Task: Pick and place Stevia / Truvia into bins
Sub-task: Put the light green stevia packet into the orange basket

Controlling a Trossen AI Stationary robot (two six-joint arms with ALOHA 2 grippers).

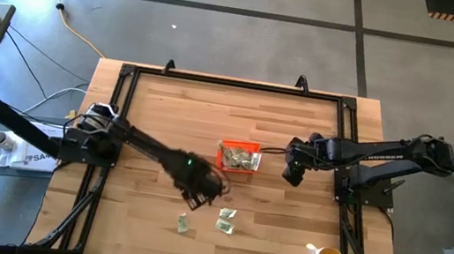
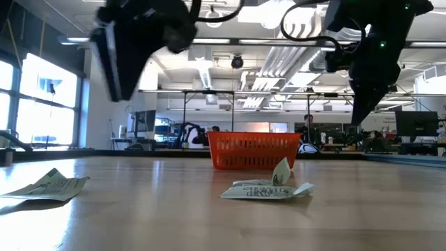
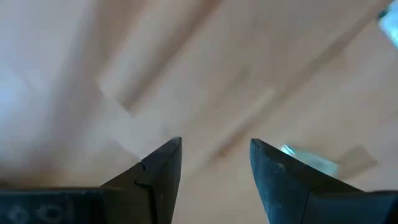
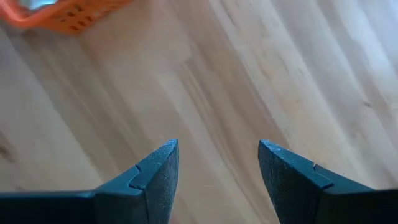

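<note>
Orange bin part-filled; left gripper and right gripper, jaws apart, empty; best lowered squarely over nearest Stevia packet.

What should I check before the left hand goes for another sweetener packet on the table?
1. Left hand open, nothing between its fingers: ok.
2. Loose packets within reach on the wooden table: ok.
3. Orange bin upright, packets already inside: ok.
4. Right hand open, waiting beside the bin, clear of the loose packets: ok.
5. Packets lying flat for an easy grip: not ok, crumpled.
</note>
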